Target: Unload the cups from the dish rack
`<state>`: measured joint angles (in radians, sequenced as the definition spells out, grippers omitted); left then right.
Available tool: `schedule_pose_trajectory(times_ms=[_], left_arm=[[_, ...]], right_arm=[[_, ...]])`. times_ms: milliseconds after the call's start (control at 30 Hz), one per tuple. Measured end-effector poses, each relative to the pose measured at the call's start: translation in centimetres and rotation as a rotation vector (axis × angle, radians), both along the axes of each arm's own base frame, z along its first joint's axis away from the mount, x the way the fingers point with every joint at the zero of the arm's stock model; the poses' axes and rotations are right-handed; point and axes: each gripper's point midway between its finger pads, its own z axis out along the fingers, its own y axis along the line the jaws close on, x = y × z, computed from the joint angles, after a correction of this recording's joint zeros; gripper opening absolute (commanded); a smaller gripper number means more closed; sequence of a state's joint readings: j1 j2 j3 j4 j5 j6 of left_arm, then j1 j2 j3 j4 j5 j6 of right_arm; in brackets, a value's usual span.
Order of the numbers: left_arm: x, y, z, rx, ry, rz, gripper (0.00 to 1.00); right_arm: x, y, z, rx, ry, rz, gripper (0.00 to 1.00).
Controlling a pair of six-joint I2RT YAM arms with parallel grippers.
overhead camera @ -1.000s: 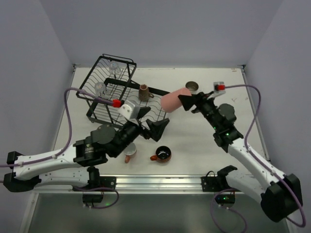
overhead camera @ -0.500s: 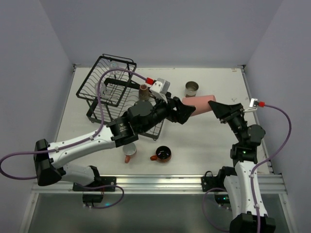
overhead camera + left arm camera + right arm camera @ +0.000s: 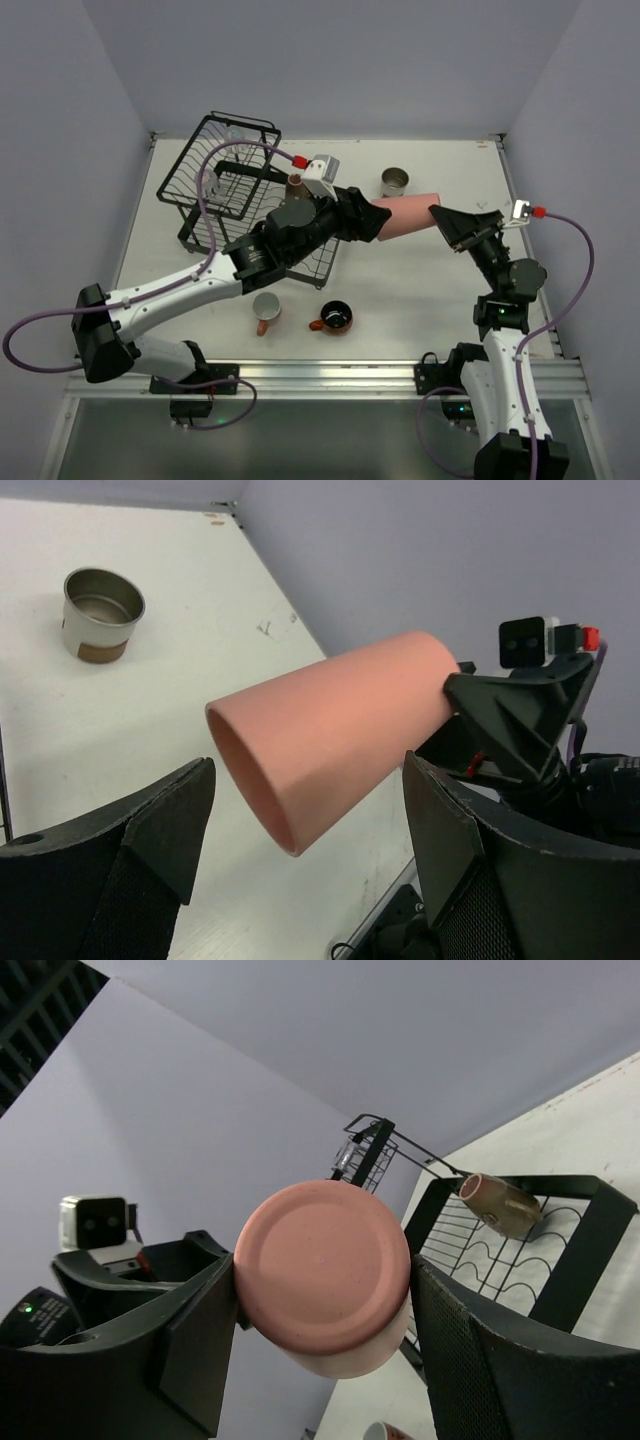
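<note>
The salmon-pink tumbler [image 3: 405, 214] hangs on its side above the table, right of the dish rack [image 3: 215, 170]. My right gripper [image 3: 438, 216] is shut on the tumbler [image 3: 322, 1260] at its base end. My left gripper [image 3: 372, 221] stands open around the tumbler's mouth end [image 3: 330, 730], with gaps on both sides. A small brown cup [image 3: 297, 187] lies in the rack, and a clear glass [image 3: 236, 134] sits in the tilted basket. On the table stand a silver-and-brown cup [image 3: 395, 182], a pink mug [image 3: 266, 311] and an orange-red mug [image 3: 335, 317].
The rack's flat tray lies under my left forearm. The left arm's purple cable [image 3: 215, 170] loops over the basket. The table's right edge [image 3: 520, 230] runs close behind the right gripper.
The right gripper has carried the tumbler rightward, off the rack. The left arm has swung rightward to the tumbler's mouth, and its jaws have narrowed a little.
</note>
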<state>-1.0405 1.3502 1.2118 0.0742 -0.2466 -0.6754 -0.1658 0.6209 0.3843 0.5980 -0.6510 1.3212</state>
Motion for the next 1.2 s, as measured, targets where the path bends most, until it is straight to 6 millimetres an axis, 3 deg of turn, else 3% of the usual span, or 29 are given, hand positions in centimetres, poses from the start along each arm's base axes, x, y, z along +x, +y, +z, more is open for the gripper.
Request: schedule_pose_trajectory(times_ms=[200, 333, 400, 433, 633, 667, 767, 1000, 1200], left_arm=[[0.0, -1.2, -2.5, -0.007, 0.068, -0.059, 0.79], [-1.1, -3.0, -3.6, -0.047, 0.1, -0.156, 0.7], [-1.6, -3.6, -4.2, -0.062, 0.116, -0.193, 0.56], [-1.8, -3.7, -4.3, -0.068, 0.117, -0.206, 0.45], [-2.3, -4.0, -4.2, -0.098, 0.116, -0.239, 0.16], [-2.5, -4.0, -4.0, -0.102, 0.111, -0.242, 0.12], [-3.2, -4.3, -3.6, -0.095, 0.083, -0.256, 0.0], [-1.1, -3.2, -4.3, 0.047, 0.019, -0.133, 0.0], [0.1, -3.5, -4.7, 0.232, -0.02, -0.11, 0.0]], right_arm=[[-0.2, 0.0, 0.0, 0.03, -0.009, 0.008, 0.38], [-0.1, 0.0, -0.2, 0.039, -0.005, 0.011, 0.38], [0.0, 0.0, -0.3, 0.04, -0.002, 0.011, 0.38], [0.0, 0.0, -0.4, 0.04, 0.0, 0.011, 0.39], [0.5, -0.5, -0.9, 0.075, 0.025, -0.007, 0.46], [0.7, -0.6, -1.1, 0.084, 0.034, -0.012, 0.57], [1.2, -0.7, -2.5, 0.087, 0.079, -0.015, 0.72], [1.3, -0.6, -4.8, 0.014, 0.13, -0.021, 0.98], [1.5, -1.9, -4.5, -0.127, 0.154, -0.138, 0.99]])
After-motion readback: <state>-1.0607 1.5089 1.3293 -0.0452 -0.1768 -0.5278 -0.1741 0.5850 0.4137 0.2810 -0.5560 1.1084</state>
